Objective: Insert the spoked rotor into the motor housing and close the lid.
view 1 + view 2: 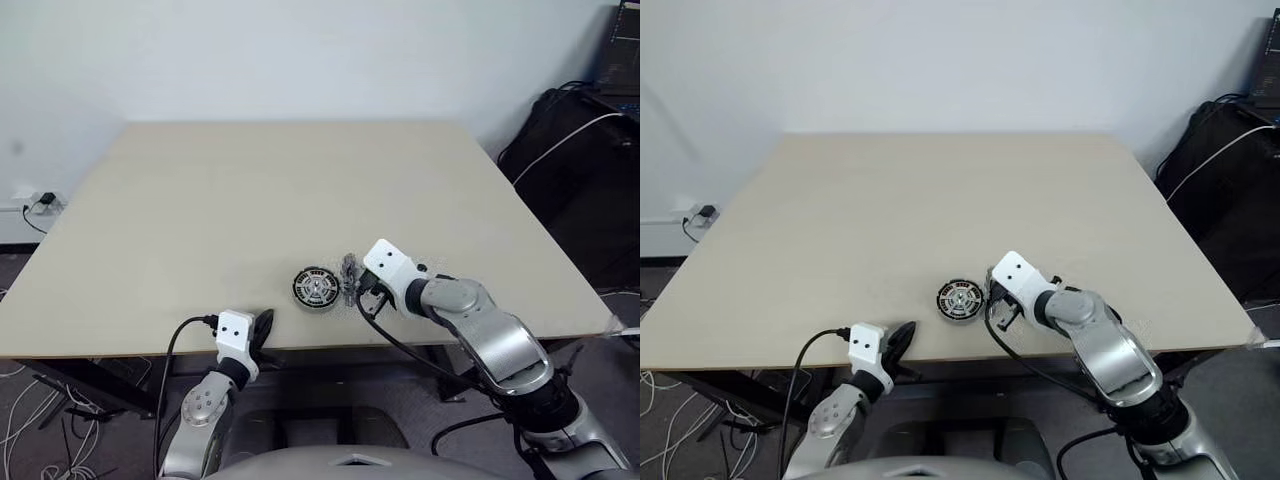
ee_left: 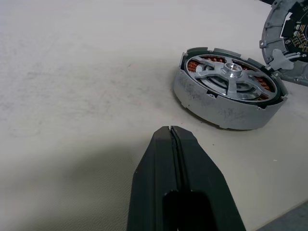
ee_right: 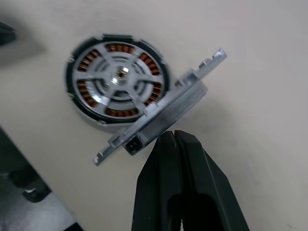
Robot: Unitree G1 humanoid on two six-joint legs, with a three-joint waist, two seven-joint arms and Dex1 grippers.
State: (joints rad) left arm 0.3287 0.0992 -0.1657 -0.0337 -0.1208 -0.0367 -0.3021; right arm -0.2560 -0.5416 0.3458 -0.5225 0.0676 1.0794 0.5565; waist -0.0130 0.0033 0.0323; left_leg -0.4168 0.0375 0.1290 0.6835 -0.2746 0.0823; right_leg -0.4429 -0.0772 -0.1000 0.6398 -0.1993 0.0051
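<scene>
With the spoked rotor (image 3: 118,79) already seated in the motor housing (image 2: 226,113), the right pincer (image 3: 169,137), pinching the lid (image 3: 161,113), should level and centre it; left pincer (image 2: 171,132) rests pressed together.

A round grey metal motor housing (image 3: 118,79) shows copper-orange windings beneath a silver spoked rotor (image 2: 232,77). A flat silver-grey metal lid (image 3: 161,111) is held beside it above the plain beige table (image 1: 250,200). Both grippers have matte black fingers (image 2: 180,187).
</scene>
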